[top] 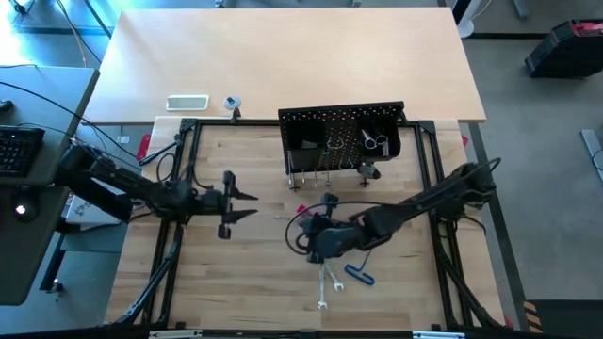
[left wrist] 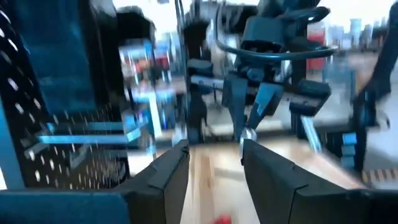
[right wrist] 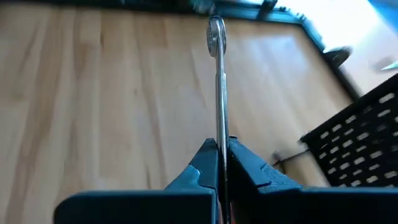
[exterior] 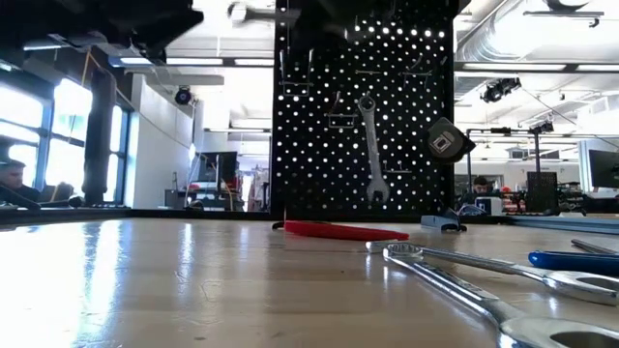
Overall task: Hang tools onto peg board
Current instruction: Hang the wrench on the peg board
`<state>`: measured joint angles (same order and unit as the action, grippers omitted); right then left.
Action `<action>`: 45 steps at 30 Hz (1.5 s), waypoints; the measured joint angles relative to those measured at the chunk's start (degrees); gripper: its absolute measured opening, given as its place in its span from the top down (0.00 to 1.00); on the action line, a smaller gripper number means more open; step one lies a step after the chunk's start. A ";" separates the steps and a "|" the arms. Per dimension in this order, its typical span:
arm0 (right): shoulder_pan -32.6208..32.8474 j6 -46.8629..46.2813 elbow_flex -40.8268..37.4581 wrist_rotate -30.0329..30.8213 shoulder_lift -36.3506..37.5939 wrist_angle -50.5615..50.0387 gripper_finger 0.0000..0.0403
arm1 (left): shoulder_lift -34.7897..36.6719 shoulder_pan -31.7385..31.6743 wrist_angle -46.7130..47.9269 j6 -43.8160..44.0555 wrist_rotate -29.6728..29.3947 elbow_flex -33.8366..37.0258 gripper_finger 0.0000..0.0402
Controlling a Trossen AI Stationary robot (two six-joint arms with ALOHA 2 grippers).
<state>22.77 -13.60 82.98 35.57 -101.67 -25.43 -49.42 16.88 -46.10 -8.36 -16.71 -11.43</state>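
High view: peg board [top: 341, 141] carries hung wrench [top: 334, 149].

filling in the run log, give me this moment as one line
right gripper: shut on slim wrench, above table | left gripper: open, empty, moving left of peg board | loose wrenches on table

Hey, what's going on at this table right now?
A two-armed robot is hanging tools on a peg board. The right gripper is shut on a slim silver wrench, held above the table in front of the board. The left gripper is open and empty, off to the board's left. One wrench already hangs on the board; two more wrenches and a blue-ended key still lie on the table.
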 joint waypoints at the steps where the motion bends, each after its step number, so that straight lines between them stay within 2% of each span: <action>1: 0.11 0.63 0.02 0.80 0.84 0.55 0.99 | -1.09 0.00 -4.49 -0.48 0.02 0.89 0.65; 8: 0.28 9.12 0.11 1.64 2.67 12.87 0.99 | -13.63 0.00 -24.78 -1.88 1.25 1.22 0.65; 15: 0.28 13.16 0.13 2.08 2.69 19.81 0.99 | -28.52 0.02 -43.90 -4.08 4.64 -3.43 0.65; 21: 0.28 14.94 0.13 2.86 2.69 22.94 0.99 | -35.69 0.38 -43.81 -6.07 8.24 -11.96 0.65; 32: 0.54 16.65 0.13 3.37 2.69 23.76 0.99 | -38.33 1.11 -43.81 -7.77 4.36 -18.24 0.65; 35: 0.54 16.67 0.13 3.36 2.69 24.04 0.99 | -38.33 1.09 -43.76 -7.37 4.59 -18.83 0.71; 41: 1.07 18.76 0.13 3.38 2.69 26.10 0.99 | -38.33 1.08 -41.48 -7.30 7.82 -18.81 0.92; 45: 1.41 20.13 0.11 3.24 2.67 27.61 0.99 | -38.33 1.11 -41.43 -7.21 9.08 -18.86 0.96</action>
<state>24.18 6.52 83.09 38.81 -99.00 2.19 -87.74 18.00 -87.53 -15.57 -7.63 -30.28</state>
